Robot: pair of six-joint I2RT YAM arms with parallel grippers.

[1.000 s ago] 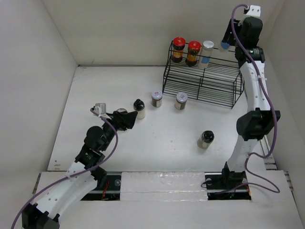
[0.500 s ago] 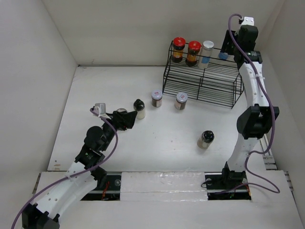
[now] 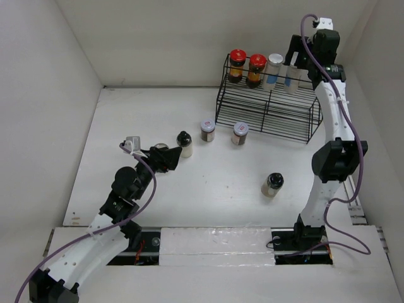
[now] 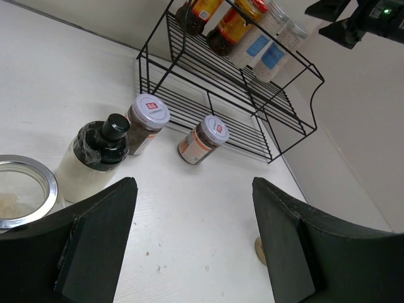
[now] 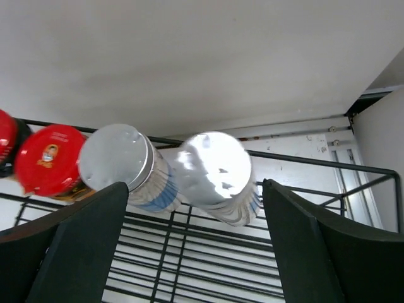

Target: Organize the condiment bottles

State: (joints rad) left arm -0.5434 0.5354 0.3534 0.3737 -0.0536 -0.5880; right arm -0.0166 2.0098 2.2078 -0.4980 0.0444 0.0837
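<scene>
Two red-capped bottles and two clear silver-lidded blue-labelled bottles stand on the top tier of the black wire rack. My right gripper hovers open over the rightmost bottle, its fingers clear of it on both sides. Two spice jars, a cream black-capped bottle and a dark-lidded jar stand on the table. My left gripper is open and empty beside a silver-rimmed glass jar.
The rack's lower tier holds nothing. White walls close in the table at the back and on both sides. The right arm reaches up along the right wall.
My right gripper moved left and down with the blue-labelled bottle, set it on the rack's top tier beside the other one, and opened. The left arm has not moved.
</scene>
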